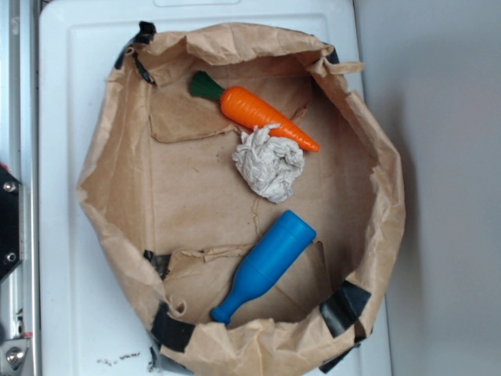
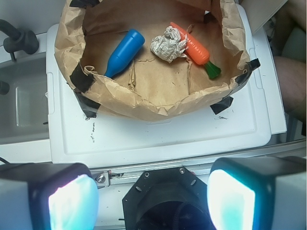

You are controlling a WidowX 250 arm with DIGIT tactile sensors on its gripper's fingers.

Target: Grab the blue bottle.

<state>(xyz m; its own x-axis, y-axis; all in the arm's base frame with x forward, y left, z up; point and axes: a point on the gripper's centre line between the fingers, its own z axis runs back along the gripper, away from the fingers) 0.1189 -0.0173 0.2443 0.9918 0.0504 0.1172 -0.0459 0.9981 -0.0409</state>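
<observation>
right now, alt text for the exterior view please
A smooth bright-blue toy bottle lies tilted inside a crumpled brown paper-bag tray, neck toward the lower left. Above it sit a crumpled whitish paper wad and an orange toy carrot. No pincer shows.

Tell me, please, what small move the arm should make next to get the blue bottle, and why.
Probably advance the pincer forward and to its left, over the paper wall, toward the blue bottle. The wrist view shows the open pincer well outside the paper nest, and the bottle lies untouched on its side inside, apart from the crumpled wad and carrot.
</observation>
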